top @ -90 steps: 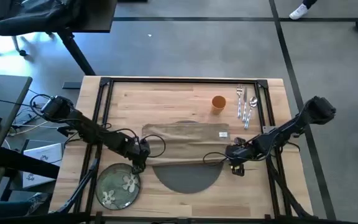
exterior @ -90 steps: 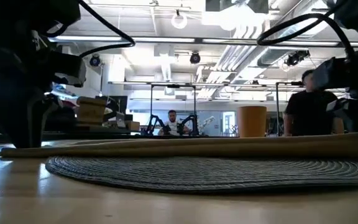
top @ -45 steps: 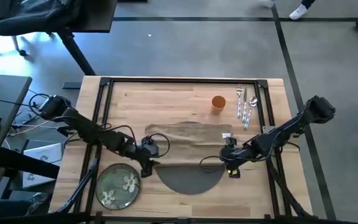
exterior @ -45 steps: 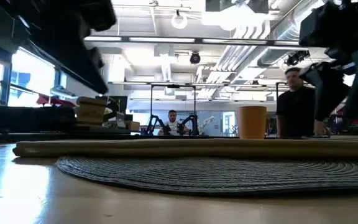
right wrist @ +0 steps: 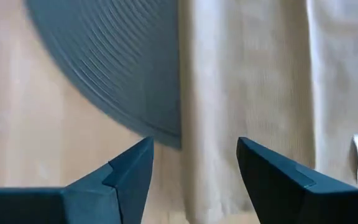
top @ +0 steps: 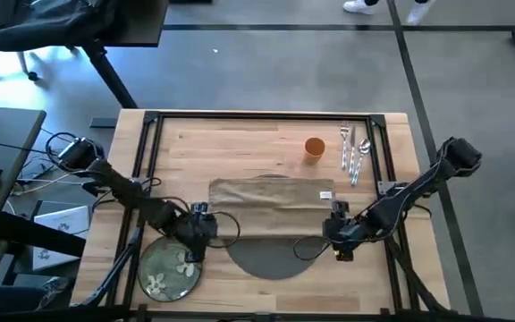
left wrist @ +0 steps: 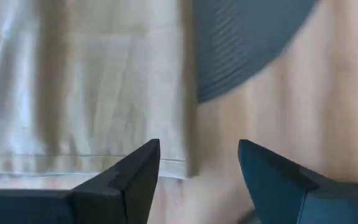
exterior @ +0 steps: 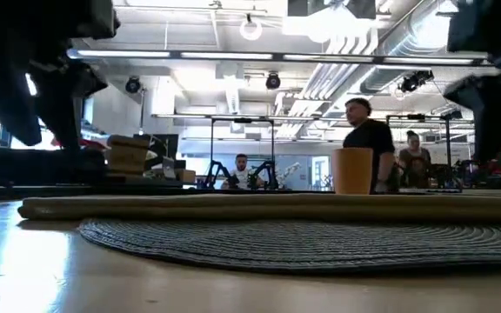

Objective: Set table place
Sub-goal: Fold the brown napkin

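Hovering over the table (top: 240, 143), I hold my left gripper (left wrist: 197, 174) with its fingers spread wide and nothing between them, just above the left end of the tan napkin (top: 271, 197), between that end and the green flowered plate (top: 170, 268) near the front left corner. My right gripper (right wrist: 194, 168) hangs the same way, fingers parted and empty, over the napkin's right end. That napkin lies flat across the far part of the round dark-grey placemat (top: 271, 255), covering it so only the near half shows. At the far right of the table stands the small orange cup (top: 314, 148), and just beside it lie the fork, knife and spoon (top: 354, 152) together. Beyond the table, in the low view, people (exterior: 370, 152) stand in the room.
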